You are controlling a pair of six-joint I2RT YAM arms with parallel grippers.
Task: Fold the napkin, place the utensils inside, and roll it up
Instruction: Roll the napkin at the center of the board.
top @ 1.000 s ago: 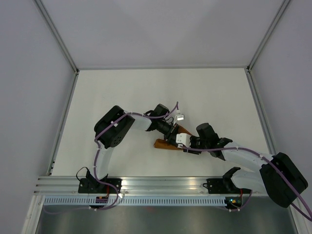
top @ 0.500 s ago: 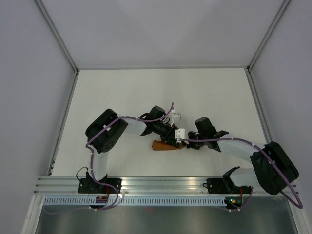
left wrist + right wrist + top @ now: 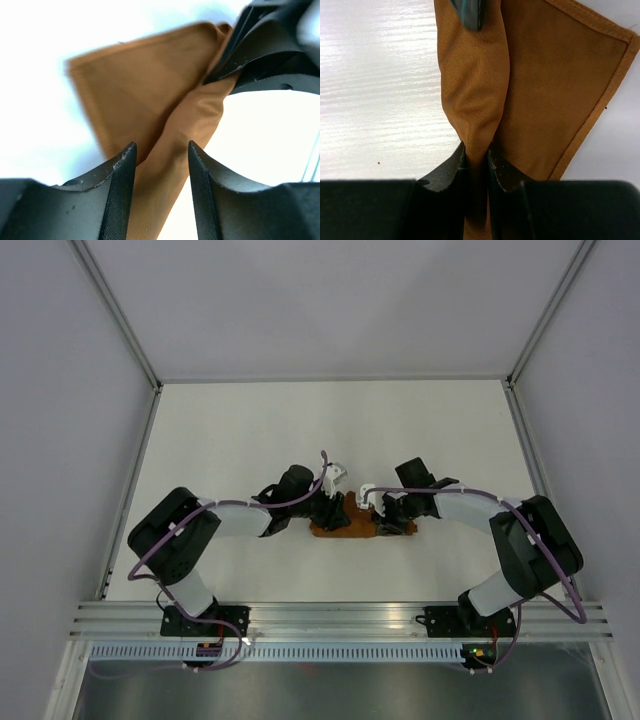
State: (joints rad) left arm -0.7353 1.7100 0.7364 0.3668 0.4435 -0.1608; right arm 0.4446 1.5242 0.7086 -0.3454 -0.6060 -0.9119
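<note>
As shown from above, the napkin [image 3: 350, 528] is seen as a narrow bundle mid-way across the table [image 3: 250, 430], between the left gripper [image 3: 333, 510] and right gripper [image 3: 390, 520]; rolling is judged under way. From the left wrist, its ridge is straddled by parted, unclamped jaws. From the right wrist, a fold is pinched shut. No knife is seen; a left grip on the ridge is called for next.

Napkin [image 3: 354, 530] on table [image 3: 300, 430], mid-front.
</note>
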